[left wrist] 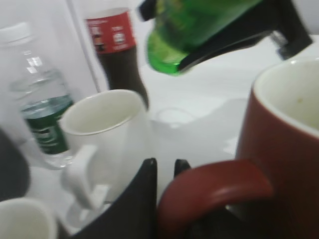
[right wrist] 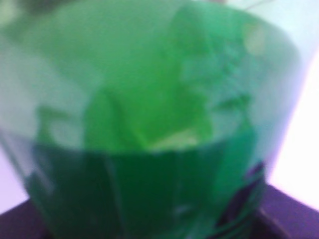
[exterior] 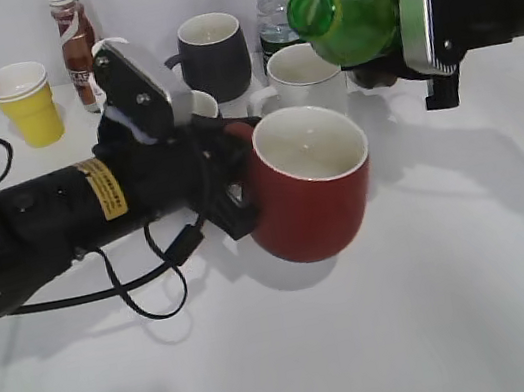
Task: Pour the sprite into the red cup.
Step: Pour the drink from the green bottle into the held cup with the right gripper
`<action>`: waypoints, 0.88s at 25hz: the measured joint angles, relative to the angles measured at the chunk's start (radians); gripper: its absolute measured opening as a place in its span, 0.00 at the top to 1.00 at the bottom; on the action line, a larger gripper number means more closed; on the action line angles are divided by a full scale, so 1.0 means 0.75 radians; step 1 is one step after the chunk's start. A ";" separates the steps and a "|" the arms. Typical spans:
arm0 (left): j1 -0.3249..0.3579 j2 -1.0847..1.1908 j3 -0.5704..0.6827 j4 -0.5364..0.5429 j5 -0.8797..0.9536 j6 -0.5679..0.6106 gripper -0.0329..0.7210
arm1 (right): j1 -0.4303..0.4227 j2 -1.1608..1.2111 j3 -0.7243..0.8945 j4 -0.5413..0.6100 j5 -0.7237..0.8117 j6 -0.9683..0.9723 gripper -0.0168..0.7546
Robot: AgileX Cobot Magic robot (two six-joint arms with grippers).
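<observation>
The red cup (exterior: 310, 192) has a white inside and is held tilted above the table by my left gripper (exterior: 236, 185), which is shut on its loop handle (left wrist: 214, 191). The sprite (exterior: 345, 19), a green bottle, lies tipped on its side in my right gripper (exterior: 413, 17), its green cap end pointing left, above and behind the cup's rim. In the left wrist view the sprite (left wrist: 189, 30) hangs over the cup (left wrist: 286, 149). In the right wrist view the sprite (right wrist: 149, 124) fills the frame between the jaws, which show at the lower corners.
Behind stand a white mug (exterior: 307, 78), a dark mug (exterior: 214, 54), a clear water bottle (exterior: 275, 6), a cola bottle (left wrist: 117, 55), a small brown bottle (exterior: 74, 41) and a yellow paper cup (exterior: 26, 103). A black cable (exterior: 146, 287) loops under the left arm.
</observation>
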 joint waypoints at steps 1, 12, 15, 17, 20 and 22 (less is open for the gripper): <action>-0.008 0.000 -0.007 0.002 0.025 0.000 0.86 | 0.000 0.000 0.000 -0.001 0.001 -0.022 0.41; -0.012 0.000 -0.009 0.002 0.083 -0.046 0.86 | 0.000 0.000 0.000 -0.015 0.060 -0.310 0.41; -0.012 0.000 -0.009 0.007 0.083 -0.055 0.86 | 0.000 0.000 0.000 -0.015 0.085 -0.383 0.41; -0.015 0.000 -0.009 0.011 0.083 -0.055 0.86 | 0.000 0.000 0.000 -0.015 0.104 -0.421 0.41; -0.033 0.000 -0.009 0.043 0.083 -0.056 0.86 | 0.000 0.000 0.000 -0.015 0.112 -0.463 0.41; -0.044 0.002 -0.009 0.052 0.081 -0.056 0.86 | 0.000 0.000 0.000 -0.015 0.113 -0.491 0.41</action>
